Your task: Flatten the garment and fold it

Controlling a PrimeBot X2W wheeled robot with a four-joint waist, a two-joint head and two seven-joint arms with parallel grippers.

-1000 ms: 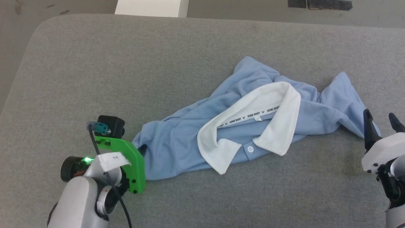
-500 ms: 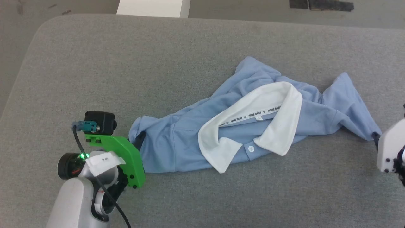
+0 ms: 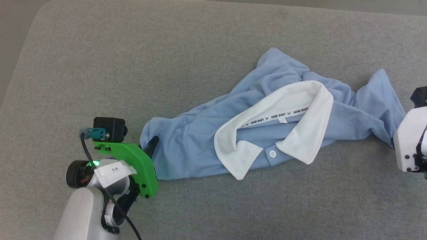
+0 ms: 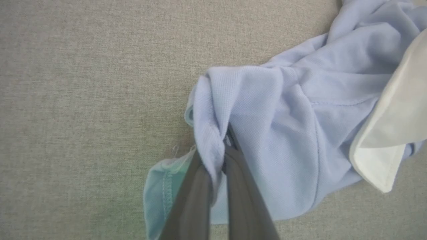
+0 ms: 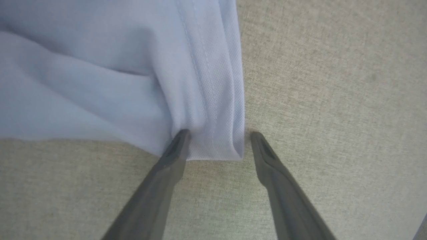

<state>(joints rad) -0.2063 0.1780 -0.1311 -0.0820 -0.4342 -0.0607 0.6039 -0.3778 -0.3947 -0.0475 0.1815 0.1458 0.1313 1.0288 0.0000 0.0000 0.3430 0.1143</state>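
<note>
- Grey fabric-covered surface (image 3: 133, 50): is carrying everything listed below and is running out of the head view at the right and bottom.
- Garment (image 3: 196, 150), light blue: is lying crumpled and stretched sideways across the middle of the surface, between my two grippers, front side up.
- Collar (image 3: 310, 133), white: is lying spread open on top of the blue cloth, its two points hanging toward me.
- Left gripper (image 4: 225, 146): I am clamping it onto a bunched fold at the garment's left end, with cloth squeezed between the two dark fingers.
- Right gripper (image 5: 217, 136): I am holding its fingers spread apart, straddling the stitched corner at the garment's right end. One fingertip is touching the cloth and the other is standing just beside it on the bare surface.
- Printed neck tape (image 3: 277, 116): is showing inside the collar.
- Button (image 3: 272, 153), white: is sitting just below the collar opening.
</note>
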